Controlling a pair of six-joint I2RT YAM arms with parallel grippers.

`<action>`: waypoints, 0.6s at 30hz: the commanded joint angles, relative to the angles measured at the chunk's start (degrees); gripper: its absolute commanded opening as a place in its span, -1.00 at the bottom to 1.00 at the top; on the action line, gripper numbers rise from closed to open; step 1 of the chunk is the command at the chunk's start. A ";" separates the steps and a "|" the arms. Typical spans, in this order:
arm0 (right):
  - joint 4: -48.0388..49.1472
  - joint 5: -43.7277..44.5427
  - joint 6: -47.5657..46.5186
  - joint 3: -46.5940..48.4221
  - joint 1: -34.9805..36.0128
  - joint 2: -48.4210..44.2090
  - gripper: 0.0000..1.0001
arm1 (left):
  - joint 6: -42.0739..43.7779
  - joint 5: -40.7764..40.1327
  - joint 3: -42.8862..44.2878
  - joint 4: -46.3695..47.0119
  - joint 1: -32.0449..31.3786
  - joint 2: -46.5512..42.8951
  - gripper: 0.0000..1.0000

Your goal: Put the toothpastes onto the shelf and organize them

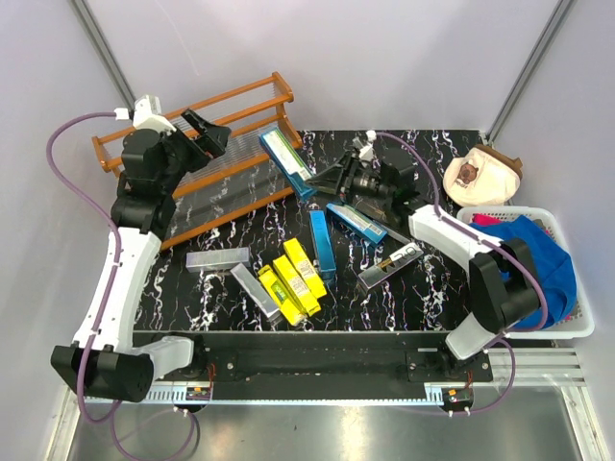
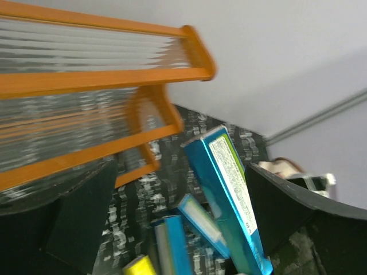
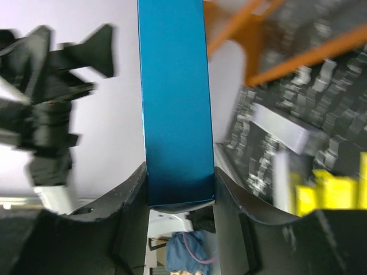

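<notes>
My right gripper (image 1: 325,179) is shut on a blue-teal toothpaste carton (image 1: 286,161) and holds it in the air by the right end of the orange-brown shelf (image 1: 192,182). The right wrist view shows that carton (image 3: 175,103) clamped between both fingers (image 3: 129,217). My left gripper (image 1: 207,133) is open and empty above the shelf; its wrist view shows the shelf (image 2: 114,74) and the held carton (image 2: 229,195) beyond it. Loose on the table lie two blue cartons (image 1: 322,245), three yellow ones (image 1: 293,277), two silver ones (image 1: 217,257) and a black one (image 1: 389,264).
A white basket (image 1: 586,327) with blue cloth stands at the right edge. A beige cap-like thing (image 1: 483,175) lies behind it. The shelf sits at the back left, on the black marbled mat (image 1: 423,298).
</notes>
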 commanded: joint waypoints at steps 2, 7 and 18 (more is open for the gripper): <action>-18.02 2.04 -14.50 -1.02 -1.56 -7.15 -0.57 | 10.07 -12.73 4.72 -14.08 0.00 -0.85 0.98; -24.14 2.41 -19.80 1.27 -2.35 -5.76 -0.57 | 12.09 -18.20 10.52 -23.94 -1.93 2.75 0.98; -23.36 -2.51 -18.92 13.83 -2.70 6.62 -0.56 | 14.03 -18.12 8.42 -23.51 -3.34 3.82 0.98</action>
